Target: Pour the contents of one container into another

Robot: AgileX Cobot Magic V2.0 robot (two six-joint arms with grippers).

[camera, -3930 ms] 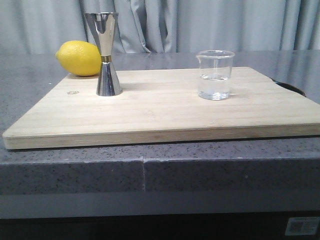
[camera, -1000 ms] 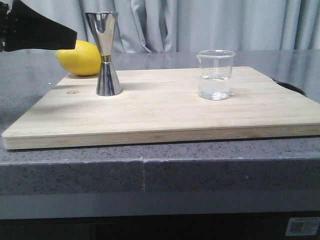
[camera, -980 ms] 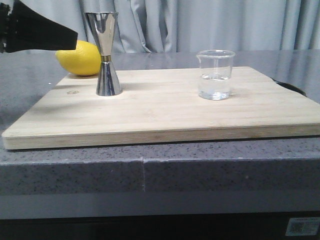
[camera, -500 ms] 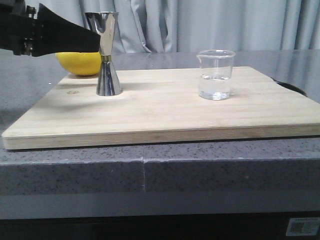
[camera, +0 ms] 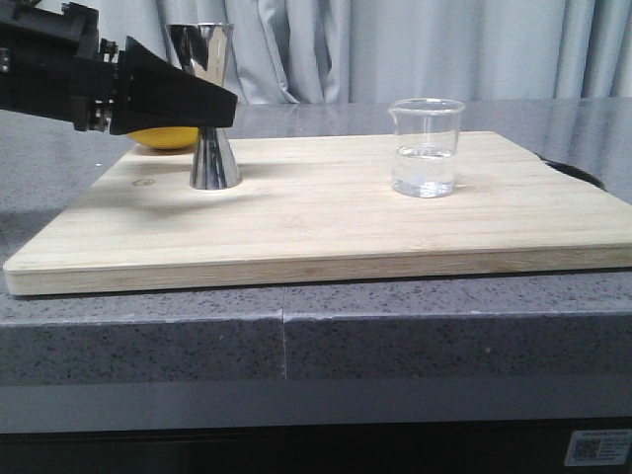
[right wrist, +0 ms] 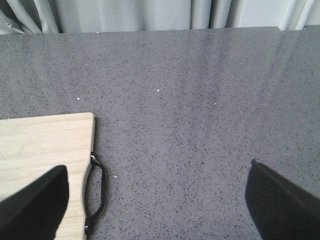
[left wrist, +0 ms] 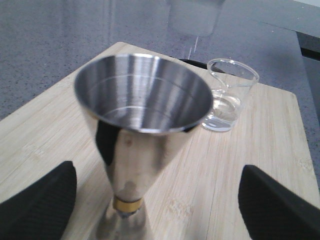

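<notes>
Left gripper (left wrist: 157,200) spread around jigger (left wrist: 142,135); only front view shows lemon (camera: 166,137). Right gripper (right wrist: 157,200) spread, beaker (camera: 425,148) untouched.

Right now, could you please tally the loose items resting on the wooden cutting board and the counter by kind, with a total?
Clear glass beaker holding some clear liquid: 1
Shiny steel hourglass jigger with a gold waistband: 1
Yellow lemon, mostly hidden behind the left gripper: 1
Total: 3

The front view looks low across the wooden board (camera: 326,212). The left wrist view sits close above it; the right sees its corner.
</notes>
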